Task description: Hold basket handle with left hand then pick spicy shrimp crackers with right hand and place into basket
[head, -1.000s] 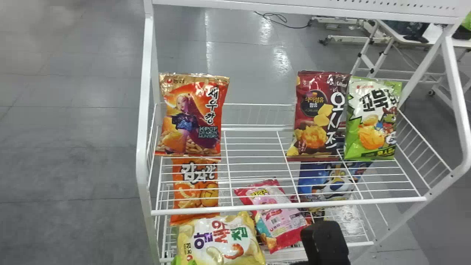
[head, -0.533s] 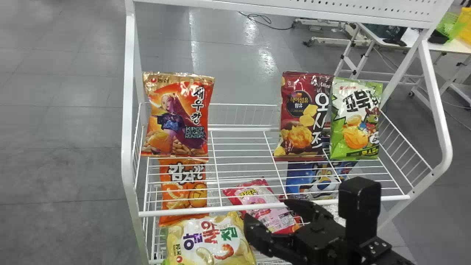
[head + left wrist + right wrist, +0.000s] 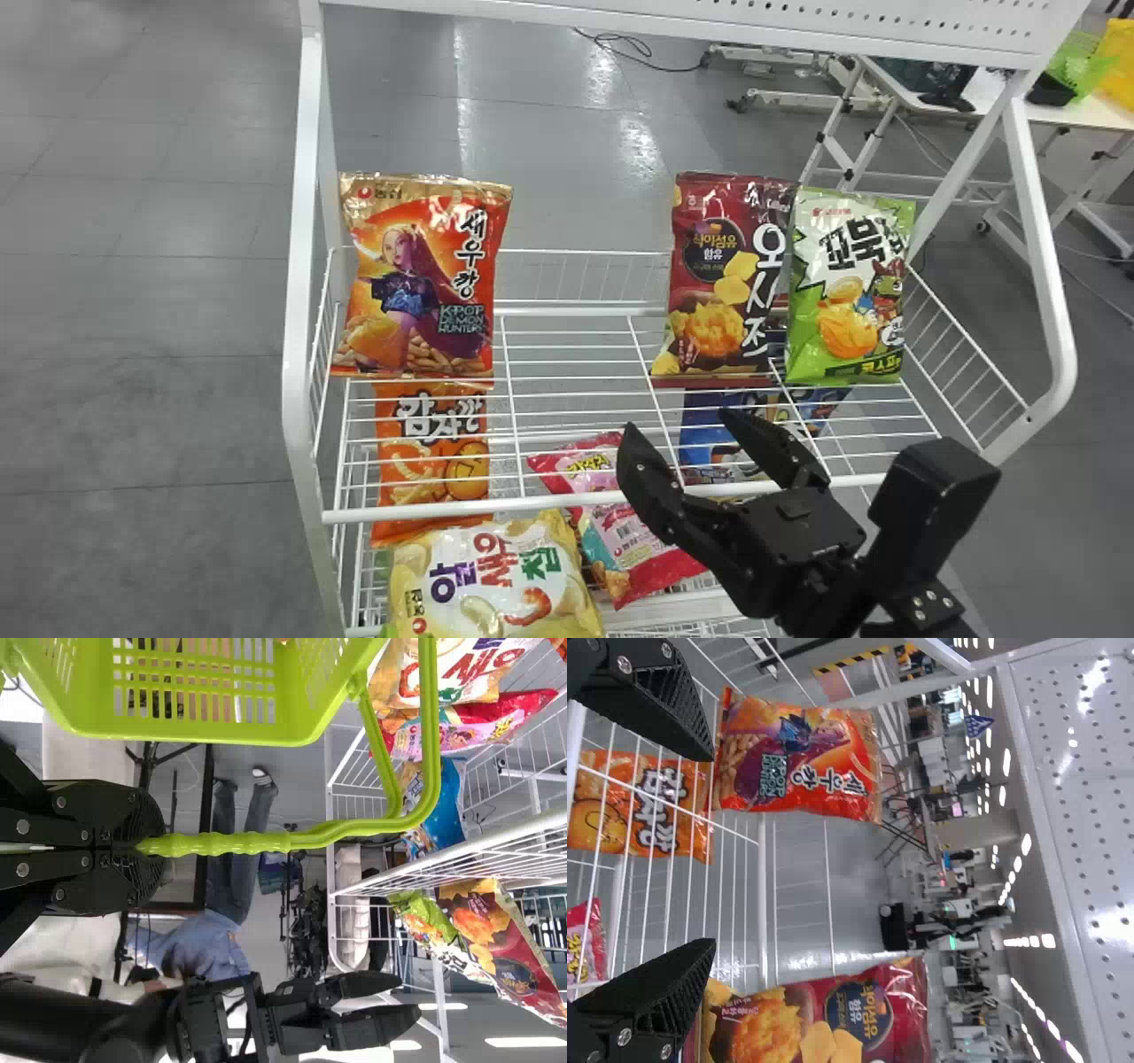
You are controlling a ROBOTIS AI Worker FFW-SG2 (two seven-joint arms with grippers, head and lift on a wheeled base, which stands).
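The right pincer (image 3: 680, 425) stands with its two fingers well apart and nothing between them, in the lower right of the head view. A second ago only a dark block of the arm poked up from the bottom edge there; since then the whole pincer has come up, and its tips now point up the frame, past the front rail (image 3: 425, 510) of the upper shelf. The red-and-gold bag (image 3: 421, 275), which I take to be the spicy shrimp crackers, stands untouched at upper left, far across from the dark red bag (image 3: 722, 275) and the green bag (image 3: 846, 288). So the approach has begun, but the reach seems to need a good swing leftward before any grasp.

In the left wrist view, the left pincer (image 3: 146, 846) is clamped on the handle (image 3: 213, 843) of the green basket (image 3: 204, 729), so the holding half of the job looks done.

In the right wrist view, the open fingers face the shelf, one near the red-and-gold bag and the other near the dark red one. Closing here would probably miss; lining up squarely with the crackers comes first, or the leading finger could knock the bag over.
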